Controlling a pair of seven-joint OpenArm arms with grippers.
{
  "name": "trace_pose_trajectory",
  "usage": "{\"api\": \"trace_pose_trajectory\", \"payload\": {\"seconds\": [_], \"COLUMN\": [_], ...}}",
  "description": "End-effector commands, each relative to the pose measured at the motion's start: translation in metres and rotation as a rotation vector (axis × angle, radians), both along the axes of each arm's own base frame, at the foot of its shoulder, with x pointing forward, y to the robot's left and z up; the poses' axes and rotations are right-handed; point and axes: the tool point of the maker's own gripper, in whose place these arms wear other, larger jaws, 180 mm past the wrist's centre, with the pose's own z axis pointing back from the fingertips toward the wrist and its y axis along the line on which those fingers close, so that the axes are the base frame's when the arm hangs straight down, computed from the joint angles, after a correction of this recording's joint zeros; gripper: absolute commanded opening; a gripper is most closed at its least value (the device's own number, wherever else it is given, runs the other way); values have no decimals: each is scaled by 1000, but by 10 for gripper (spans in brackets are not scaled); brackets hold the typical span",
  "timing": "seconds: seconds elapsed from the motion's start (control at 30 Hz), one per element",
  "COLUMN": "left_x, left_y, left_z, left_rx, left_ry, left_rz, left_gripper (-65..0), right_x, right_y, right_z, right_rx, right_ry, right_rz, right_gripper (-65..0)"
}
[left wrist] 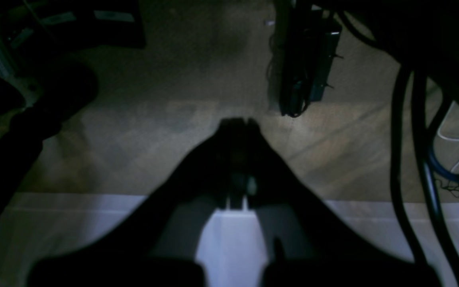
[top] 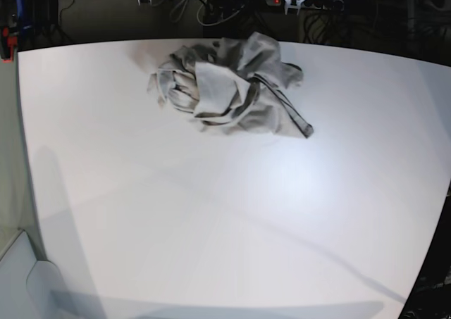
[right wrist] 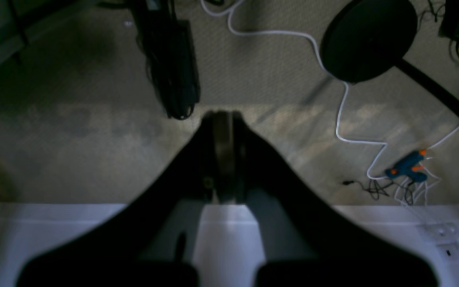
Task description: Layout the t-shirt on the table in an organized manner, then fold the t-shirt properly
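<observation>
The t-shirt lies crumpled in a heap at the far middle of the white table, with a dark-edged hem trailing toward the right. Neither gripper's fingers show in the base view. In the left wrist view my left gripper is shut with nothing between its fingers, and it hangs past the table edge above the carpet. My right gripper is likewise shut and empty, beyond the table edge. Both wrist views miss the shirt.
Below the table edge is beige carpet with a black power strip, a round black stand base, a white cable and a blue and orange tool. Thick black cables hang at the left wrist view's right.
</observation>
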Motion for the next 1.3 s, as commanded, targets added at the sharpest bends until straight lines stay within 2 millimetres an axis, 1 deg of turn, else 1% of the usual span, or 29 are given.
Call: {"api": "trace_pose_trajectory", "payload": {"seconds": [0.0,0.3,0.4,0.53,0.6,0.7,1.2,1.27], "left_x": [-4,1,2,2,14,21,21,23], "left_y": [2,2,0,-2,-3,-2,-1,0], "left_z": [0,0,0,0,1,1,1,2], "left_rx": [9,9,6,3,0,1,3,4], "left_ry": [9,1,-1,-2,-31,-51,-50,-56], "left_rz": [-1,1,1,0,0,-2,-6,-6], "left_gripper": [-649,-648,-648,-648,-648,-648,-648,-649], "right_x": [-3,-2,-1,-1,-1,-1,-1,1], "right_y": [-4,-5,-13,-14,-14,-14,-14,-14], "right_z": [0,0,1,1,1,1,1,1], "right_rx": [-13,-14,-27,-28,-28,-28,-28,-28], "right_ry": [6,1,-2,-2,-2,-2,-2,-11], "right_rz": [-2,0,1,1,1,1,1,2], "right_gripper": [-649,-648,-648,-648,-648,-648,-650,-650]}}
